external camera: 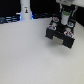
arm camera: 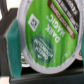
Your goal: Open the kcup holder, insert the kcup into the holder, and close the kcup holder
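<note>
The jaws pinch the kcup (arm camera: pixel 47 35), its green top filling the wrist view. The gripper (external camera: pixel 64 21) hangs directly over the kcup holder (external camera: pixel 61 36) on the desk (external camera: pixel 30 55), aligned for insertion.

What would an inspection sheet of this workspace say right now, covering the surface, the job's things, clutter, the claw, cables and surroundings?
Surface: pale table, plain and mostly bare in the exterior view.
Kcup holder: black box-shaped unit on the table toward the exterior view's right; too blurred to tell whether its drawer is open.
Kcup: green patterned top fills the wrist view, close to the camera.
Clutter: a white upright object at the far edge of the table; what it is cannot be told.
Claw: above the holder, with the pod seemingly gripped; its fingers cannot be made out.
Cables: nothing seen.
Surroundings: dark background behind the table, with no clear detail.
</note>
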### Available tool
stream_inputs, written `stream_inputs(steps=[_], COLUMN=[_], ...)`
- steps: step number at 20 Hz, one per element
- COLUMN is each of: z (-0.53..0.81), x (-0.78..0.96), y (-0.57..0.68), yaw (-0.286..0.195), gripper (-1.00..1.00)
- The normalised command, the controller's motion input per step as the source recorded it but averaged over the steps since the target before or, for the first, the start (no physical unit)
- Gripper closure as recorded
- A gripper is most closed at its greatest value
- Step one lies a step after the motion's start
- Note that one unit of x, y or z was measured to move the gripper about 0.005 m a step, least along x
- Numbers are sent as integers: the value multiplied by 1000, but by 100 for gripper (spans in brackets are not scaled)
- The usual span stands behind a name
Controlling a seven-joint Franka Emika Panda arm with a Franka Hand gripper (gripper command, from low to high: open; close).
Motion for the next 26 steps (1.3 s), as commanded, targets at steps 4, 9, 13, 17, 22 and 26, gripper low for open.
stream_inputs(steps=[4, 9, 13, 17, 22, 26], z=[-284, -255, -197, 46, 63, 0], x=[-66, -53, -4, -230, -305, -400], y=[-11, -21, -40, -67, -106, -127], yaw=[22, 19, 5, -14, -26, -16], gripper=[100, 100, 100, 100, 100, 100])
